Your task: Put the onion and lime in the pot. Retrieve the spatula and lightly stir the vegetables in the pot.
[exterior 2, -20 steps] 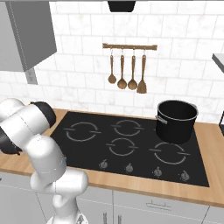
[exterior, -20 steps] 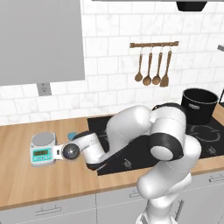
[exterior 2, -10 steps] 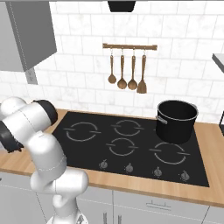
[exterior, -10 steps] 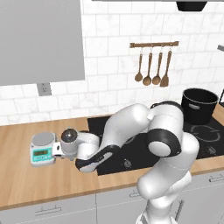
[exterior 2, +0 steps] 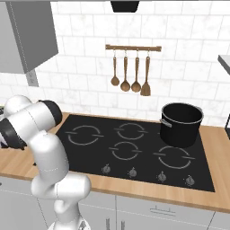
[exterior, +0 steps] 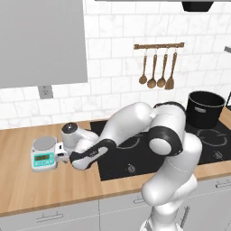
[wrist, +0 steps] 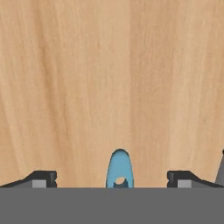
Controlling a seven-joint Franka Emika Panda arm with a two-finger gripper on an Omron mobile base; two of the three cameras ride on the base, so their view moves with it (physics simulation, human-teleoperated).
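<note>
The light-blue spatula (wrist: 119, 167) lies on the wooden counter, and the rounded end of its handle, with a small hole, pokes up between my fingertips in the hand view. My gripper (wrist: 111, 179) is open, its two dark tips standing wide on either side of the handle without touching it. In the left base view the gripper (exterior: 80, 163) hangs low over the counter just right of a kitchen scale. The black pot (exterior: 205, 108) (exterior 2: 181, 123) stands at the back right of the cooktop. The lime and onion are out of view.
A small white and teal scale (exterior: 44, 153) sits on the counter close to my hand. The black cooktop (exterior 2: 134, 148) spans the middle. Brown wooden spoons and a turner (exterior 2: 130, 74) hang on the wall rail. A grey cabinet (exterior: 43, 43) hangs above left.
The wrist has turned and the hand has shifted a little beside the scale, ending over the counter. The pot and the base views have not moved.
</note>
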